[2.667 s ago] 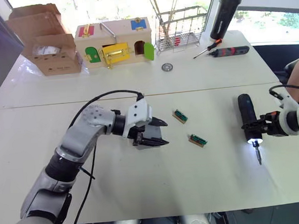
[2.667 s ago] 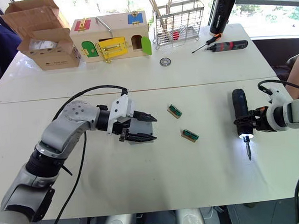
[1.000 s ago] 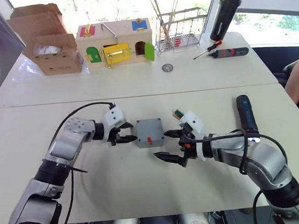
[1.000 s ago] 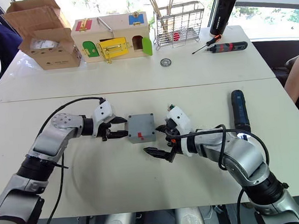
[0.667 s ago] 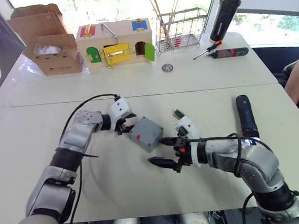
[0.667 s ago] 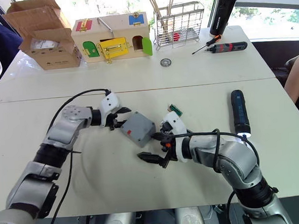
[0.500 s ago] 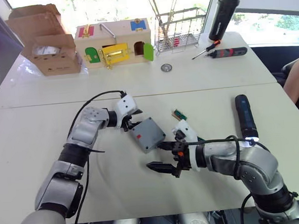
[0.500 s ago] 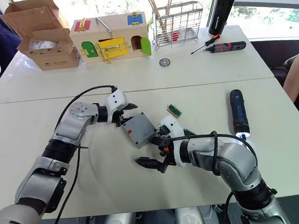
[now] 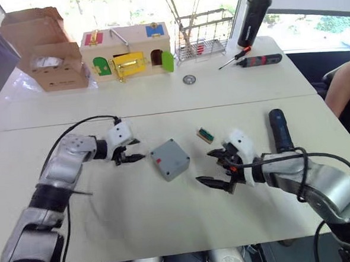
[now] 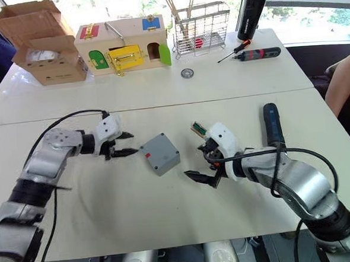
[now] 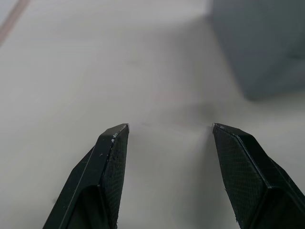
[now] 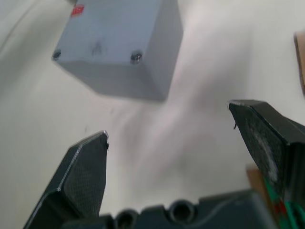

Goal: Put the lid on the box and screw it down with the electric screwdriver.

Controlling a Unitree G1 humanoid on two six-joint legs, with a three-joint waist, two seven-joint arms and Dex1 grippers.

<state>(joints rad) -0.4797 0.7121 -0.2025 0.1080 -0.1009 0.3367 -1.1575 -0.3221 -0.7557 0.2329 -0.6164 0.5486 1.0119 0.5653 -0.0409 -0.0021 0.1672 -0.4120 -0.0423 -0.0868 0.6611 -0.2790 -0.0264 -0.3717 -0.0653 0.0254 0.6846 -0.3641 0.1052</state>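
The grey box (image 9: pixel 170 159) lies on the white table between my two grippers, turned at an angle. Its upward face is a flat closed plate with screw heads at all four corners (image 12: pixel 137 57) and a small red mark; I cannot tell whether that face is the lid. My left gripper (image 9: pixel 137 150) stands open just left of the box, a small gap from it. To the box's right, my right gripper (image 9: pixel 204 166) is open and holds nothing. The dark electric screwdriver (image 9: pixel 278 130) lies on the table beyond my right gripper.
A small green-and-tan part (image 9: pixel 205 134) lies behind the right gripper. Along the back stand a cardboard carton (image 9: pixel 45 56), a colourful wooden latch box (image 9: pixel 125 51), a wire rack (image 9: pixel 202 34), a tall black cylinder (image 9: pixel 251 16) and a black-and-red tool (image 9: pixel 260 60). A person's arm (image 9: pixel 344 85) shows at the right edge.
My left gripper has drawn back left from the box. The box now rests flat on the table. My right gripper has moved right, away from the box. The camera has also shifted.
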